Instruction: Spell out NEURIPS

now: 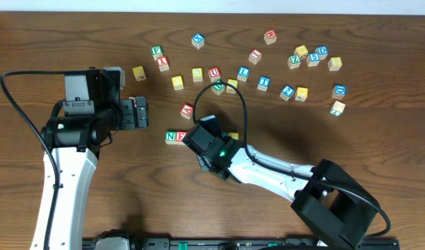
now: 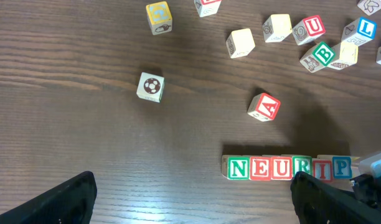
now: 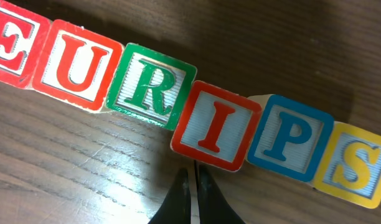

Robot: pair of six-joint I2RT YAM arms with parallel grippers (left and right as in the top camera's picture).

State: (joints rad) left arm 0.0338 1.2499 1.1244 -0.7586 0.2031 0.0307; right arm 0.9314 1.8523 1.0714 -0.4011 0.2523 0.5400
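Observation:
The cubes stand in one row reading N (image 2: 238,168), E (image 3: 7,43), U (image 3: 75,65), R (image 3: 150,86), I (image 3: 216,124), P (image 3: 290,138), S (image 3: 355,165). The red I sits slightly out of line, nearer my right gripper (image 3: 195,171), which is shut with its tips at that cube's front edge and holds nothing. In the overhead view my right gripper (image 1: 202,135) covers most of the row; only the N, E and S cubes (image 1: 175,137) show. My left gripper (image 1: 139,113) hovers left of the row, open and empty, its fingers (image 2: 66,199) wide apart.
A red A cube (image 2: 264,107) lies just behind the row, and a cube with a football picture (image 2: 150,86) further left. Several loose letter cubes (image 1: 264,82) are scattered across the back of the table, from the left to the far right (image 1: 337,90).

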